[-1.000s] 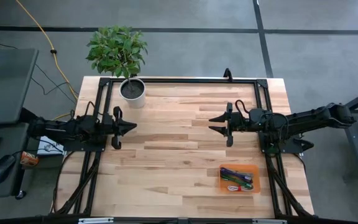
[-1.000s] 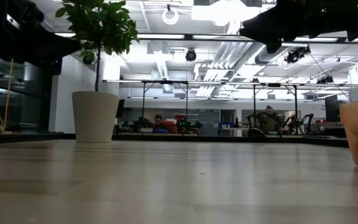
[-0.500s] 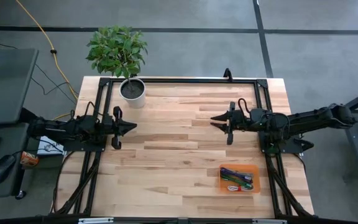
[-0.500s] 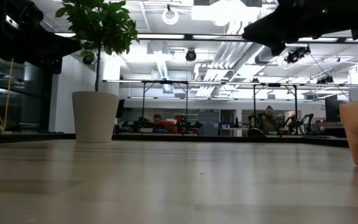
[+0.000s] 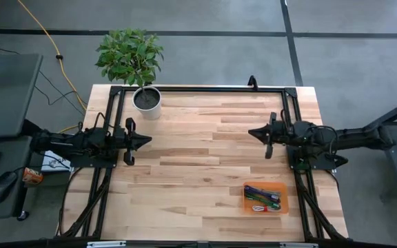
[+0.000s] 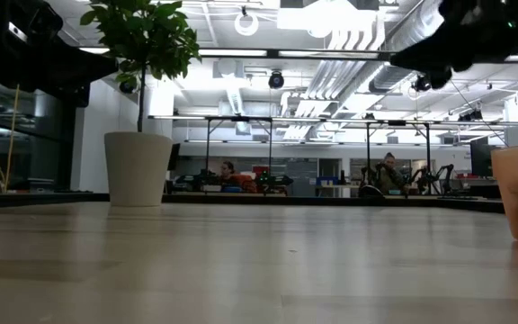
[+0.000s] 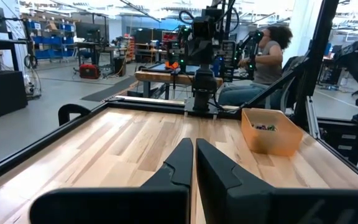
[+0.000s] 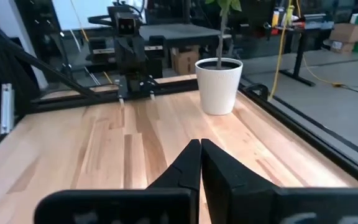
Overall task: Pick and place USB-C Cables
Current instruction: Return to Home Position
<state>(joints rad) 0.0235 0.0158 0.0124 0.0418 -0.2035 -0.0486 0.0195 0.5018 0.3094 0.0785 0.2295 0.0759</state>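
Observation:
The USB-C cables [image 5: 262, 197] lie bundled together inside the flat orange tray [image 5: 247, 199] near the table's near right corner; green and dark blue ones show, the others I cannot tell apart. In the left wrist view the tray [image 7: 271, 135] stands far off with cable ends [image 7: 265, 127] at its rim. My right gripper [image 5: 252, 131] hovers shut above the right half of the table, farther back than the tray. My left gripper [image 5: 147, 140] waits shut over the table's left side. Both wrist views show shut fingers, left [image 7: 194, 147] and right [image 8: 200, 145], over bare wood.
A white pot with a leafy plant [image 5: 147, 100] stands at the far left corner of the table, also in the right wrist view [image 8: 219, 85]. A black frame [image 5: 205, 89] runs along the table's edges. People sit in the room beyond the table.
My right gripper has drawn back toward the table's right edge, and its fingers have shut from a partly open stance. The left arm and the tray with the cables have stayed put.

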